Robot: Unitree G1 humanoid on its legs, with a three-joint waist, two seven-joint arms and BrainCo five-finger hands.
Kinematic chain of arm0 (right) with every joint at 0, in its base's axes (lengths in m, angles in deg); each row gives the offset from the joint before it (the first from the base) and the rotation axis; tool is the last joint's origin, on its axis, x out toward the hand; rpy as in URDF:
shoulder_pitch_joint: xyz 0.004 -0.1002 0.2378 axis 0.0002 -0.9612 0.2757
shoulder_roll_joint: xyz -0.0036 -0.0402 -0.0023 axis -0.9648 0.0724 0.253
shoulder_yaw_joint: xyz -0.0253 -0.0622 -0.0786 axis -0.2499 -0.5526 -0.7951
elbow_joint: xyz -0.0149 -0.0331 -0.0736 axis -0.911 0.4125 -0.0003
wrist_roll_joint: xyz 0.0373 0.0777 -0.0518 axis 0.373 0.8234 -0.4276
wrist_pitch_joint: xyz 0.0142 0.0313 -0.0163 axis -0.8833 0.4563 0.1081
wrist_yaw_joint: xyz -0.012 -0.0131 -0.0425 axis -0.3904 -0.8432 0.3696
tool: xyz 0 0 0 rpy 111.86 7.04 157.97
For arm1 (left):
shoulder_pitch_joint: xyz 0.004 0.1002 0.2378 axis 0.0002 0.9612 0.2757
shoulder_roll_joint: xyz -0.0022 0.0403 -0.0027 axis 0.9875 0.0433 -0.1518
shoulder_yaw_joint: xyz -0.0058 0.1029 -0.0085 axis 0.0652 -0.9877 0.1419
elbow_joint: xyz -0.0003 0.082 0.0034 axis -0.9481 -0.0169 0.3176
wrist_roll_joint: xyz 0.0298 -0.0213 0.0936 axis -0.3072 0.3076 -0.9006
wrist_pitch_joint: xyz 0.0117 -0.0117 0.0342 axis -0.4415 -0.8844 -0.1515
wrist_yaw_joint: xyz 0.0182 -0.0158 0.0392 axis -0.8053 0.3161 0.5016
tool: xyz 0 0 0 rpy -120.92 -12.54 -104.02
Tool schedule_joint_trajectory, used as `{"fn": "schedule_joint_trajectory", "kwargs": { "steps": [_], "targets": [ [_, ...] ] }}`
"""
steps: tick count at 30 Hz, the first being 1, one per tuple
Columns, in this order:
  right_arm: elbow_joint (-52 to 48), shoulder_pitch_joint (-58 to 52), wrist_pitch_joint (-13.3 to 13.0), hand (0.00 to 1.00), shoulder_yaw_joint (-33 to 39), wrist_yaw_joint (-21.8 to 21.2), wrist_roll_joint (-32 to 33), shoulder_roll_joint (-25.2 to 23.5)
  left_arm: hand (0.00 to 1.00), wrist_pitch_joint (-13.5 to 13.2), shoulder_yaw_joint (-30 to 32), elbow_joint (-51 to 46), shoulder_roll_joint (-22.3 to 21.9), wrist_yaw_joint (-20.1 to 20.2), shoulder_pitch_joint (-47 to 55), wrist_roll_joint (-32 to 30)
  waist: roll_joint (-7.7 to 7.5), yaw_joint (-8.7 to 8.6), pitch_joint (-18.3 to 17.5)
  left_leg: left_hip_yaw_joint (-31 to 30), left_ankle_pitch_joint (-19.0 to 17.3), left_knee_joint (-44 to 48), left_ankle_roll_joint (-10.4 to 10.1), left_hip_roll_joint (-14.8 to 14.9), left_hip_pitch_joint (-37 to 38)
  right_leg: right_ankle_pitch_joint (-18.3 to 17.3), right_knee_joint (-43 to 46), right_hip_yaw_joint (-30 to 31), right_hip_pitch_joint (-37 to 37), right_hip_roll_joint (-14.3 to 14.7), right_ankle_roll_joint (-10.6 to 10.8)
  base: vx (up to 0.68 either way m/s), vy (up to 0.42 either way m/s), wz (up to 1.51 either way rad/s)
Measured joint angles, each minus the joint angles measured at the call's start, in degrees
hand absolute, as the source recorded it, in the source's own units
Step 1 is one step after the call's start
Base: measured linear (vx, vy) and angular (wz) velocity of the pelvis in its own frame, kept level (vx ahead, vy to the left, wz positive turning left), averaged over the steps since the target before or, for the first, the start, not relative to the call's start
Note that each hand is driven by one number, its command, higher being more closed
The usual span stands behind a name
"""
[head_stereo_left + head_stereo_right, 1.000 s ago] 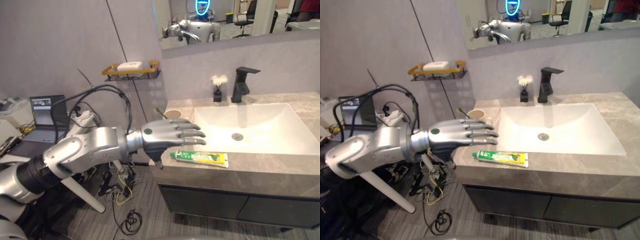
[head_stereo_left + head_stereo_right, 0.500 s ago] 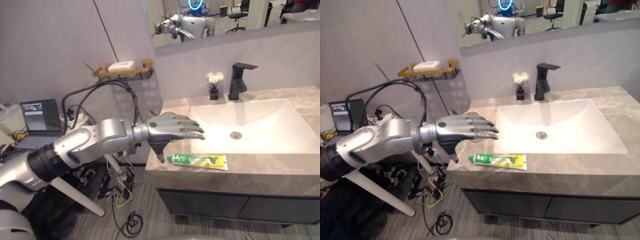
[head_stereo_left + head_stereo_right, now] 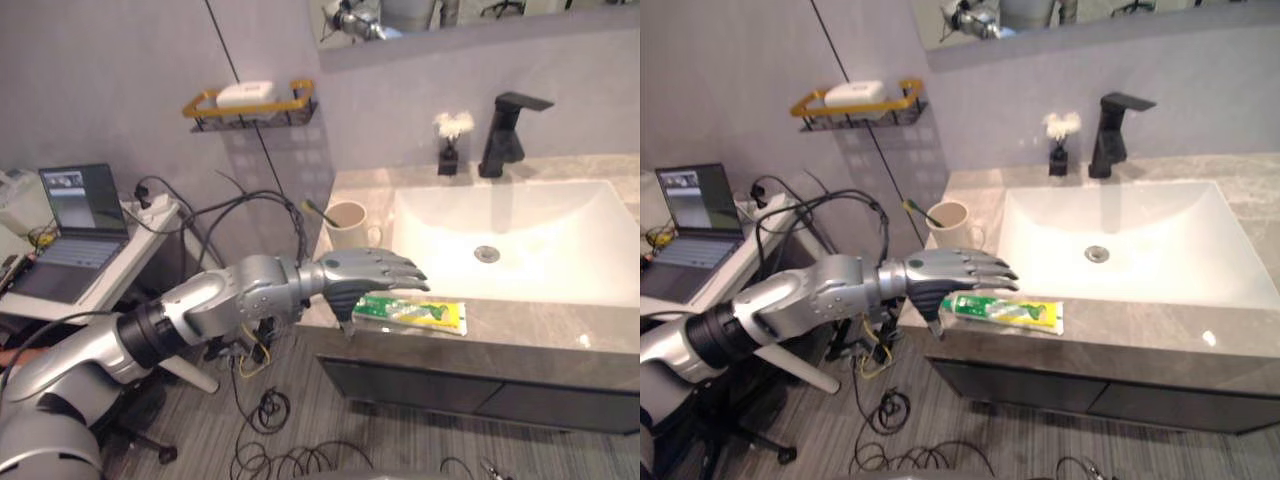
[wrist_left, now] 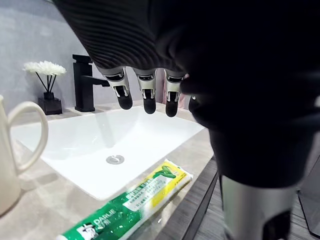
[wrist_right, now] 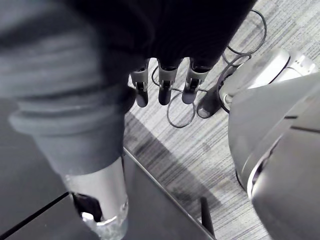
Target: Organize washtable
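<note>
L hand (image 3: 368, 272) came over toothpaste (image 3: 425, 315), end hidden.

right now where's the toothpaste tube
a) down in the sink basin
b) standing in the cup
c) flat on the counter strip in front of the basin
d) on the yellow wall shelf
C: the toothpaste tube lies flat on the counter along its front edge, outside the basin, with the left hand hovering open over one end.
</note>
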Motion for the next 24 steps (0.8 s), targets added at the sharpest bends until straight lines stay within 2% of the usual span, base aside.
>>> {"fn": "schedule_joint_trajectory", "kwargs": {
  "steps": [9, 14, 24],
  "targets": [
    [-1.0, 1.4, -0.1, 0.0, -3.2, 0.0, -2.3, -1.4, 0.0, 0.8, 0.0, -0.7, -2.5, 0.0, 0.0, 0.5, -0.87, 1.6, 0.6, 1.1, 1.0, -2.4, 0.6, -0.5, -0.9, 0.5, 0.4, 0.0, -1.7, -0.7, 0.8, -0.01, 0.037, 0.01],
    [-1.5, 2.1, -0.3, 0.0, -5.5, 0.1, -4.1, -1.1, 0.0, 1.2, 0.0, -0.2, -7.3, -0.1, -0.1, 0.5, -1.15, 1.48, 1.0, 1.0, 1.4, -2.9, 0.6, -0.5, -1.5, 0.5, 1.0, -0.2, -2.8, -0.8, 0.8, 0.0, 0.002, 0.02],
    [-1.6, 2.1, -0.3, 0.0, -7.7, 1.0, -4.3, -1.1, 0.0, 3.3, 0.0, 7.4, -16.4, -1.2, -3.9, -0.2, -0.82, 0.81, 2.1, 1.6, 1.7, -3.2, 0.1, -0.4, -1.5, 0.5, 1.2, 0.4, -3.6, -0.9, 0.8, 0.01, 0.001, -0.04]
  ]
}}
